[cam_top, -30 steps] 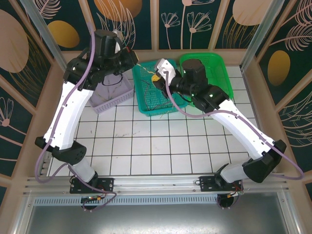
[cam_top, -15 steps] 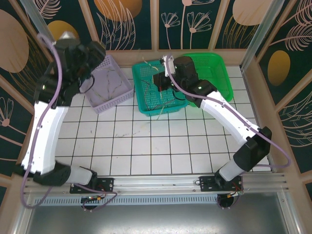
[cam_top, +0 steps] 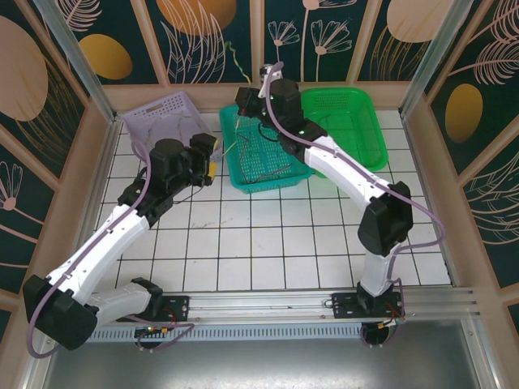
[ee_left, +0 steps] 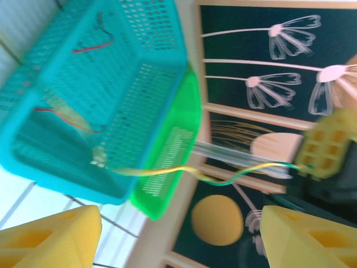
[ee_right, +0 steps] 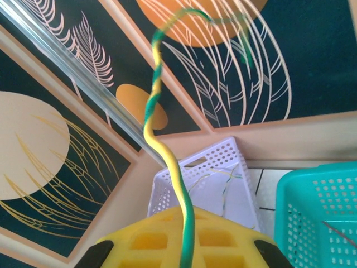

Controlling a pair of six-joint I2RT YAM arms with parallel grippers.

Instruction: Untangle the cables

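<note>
Right claw [cam_top: 247,104]: clenched on the green-yellow cable [ee_right: 146,127], held high over the far left corner of the teal basket [cam_top: 268,185]. One stretch of the cable rises free above the pads; the other runs slack down to the basket wall. The left wrist view does not settle whether that lower end is snagged in the mesh. Left claw [cam_top: 209,159]: released, jaws wide with nothing between them, just beside the basket's left side, above the worktop. Red cables [ee_left: 92,46] lie inside the basket, apart from the raised strand as far as can be seen. Judgement: the step in hand is drawing this one cable clear of the rest. You would do well to bring the left claw onto the slack span close to the basket wall and close squarely across it. Then part the two claws slowly, so that any snag shows as tension before the basket shifts. Keep the right grip firm, as the strand is thin and could slip through the pads. The lilac basket [ee_right: 223,151], with loose strands in it, looks the likely place to lay it.
</note>
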